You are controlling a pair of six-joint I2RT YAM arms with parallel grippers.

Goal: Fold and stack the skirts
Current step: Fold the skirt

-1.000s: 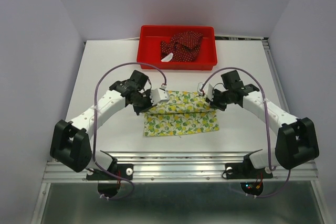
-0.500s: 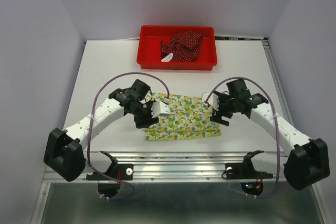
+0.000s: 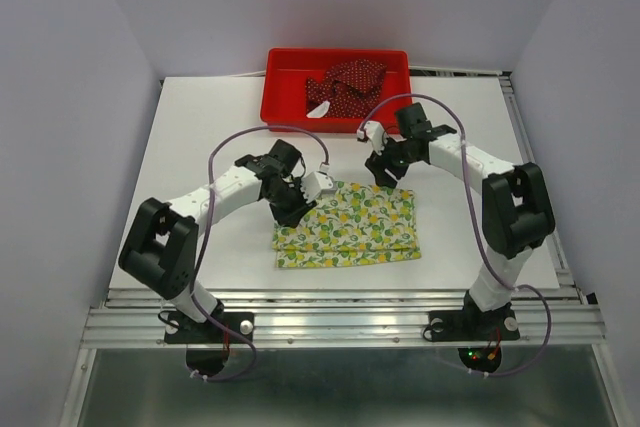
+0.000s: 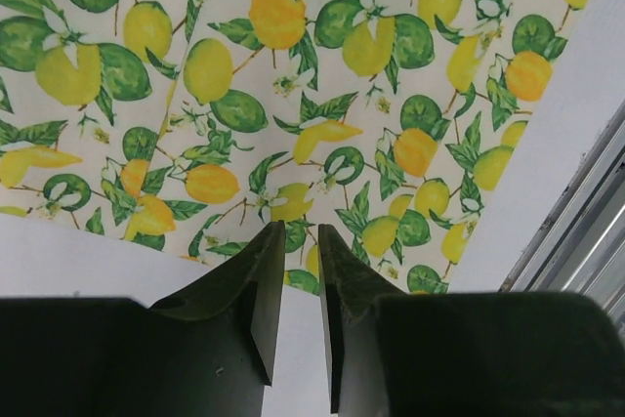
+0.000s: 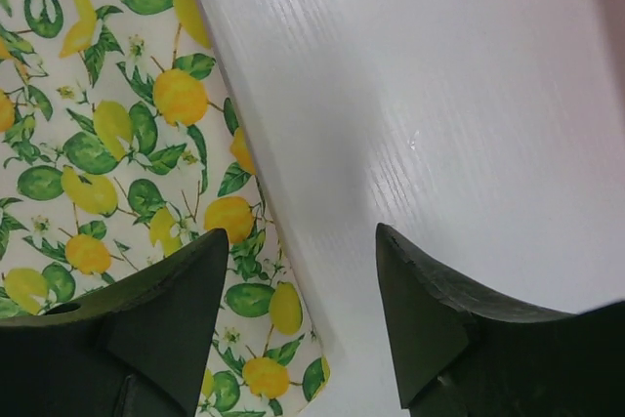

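The cream lemon-print skirt (image 3: pixel 350 229) lies folded flat on the white table, filling the left wrist view (image 4: pixel 293 95). My left gripper (image 3: pixel 298 207) hovers over its far left edge; its jaws (image 4: pixel 296 236) stand a narrow gap apart with nothing between them. My right gripper (image 3: pixel 385 171) is above the skirt's far right corner, open wide (image 5: pixel 303 241), with the skirt's edge (image 5: pixel 127 134) under its left finger and bare table under the right. The dark red dotted skirt (image 3: pixel 346 87) lies crumpled in the red tray (image 3: pixel 280 112) at the back.
The red tray stands at the table's far middle. The table's metal rail (image 3: pixel 340 322) runs along the near edge, also seen in the left wrist view (image 4: pixel 586 212). Grey walls close in both sides.
Both grippers carried the lemon skirt's far edge toward the near edge, let go and pulled back to the far side. The skirt now lies folded. The left jaws have opened a little.
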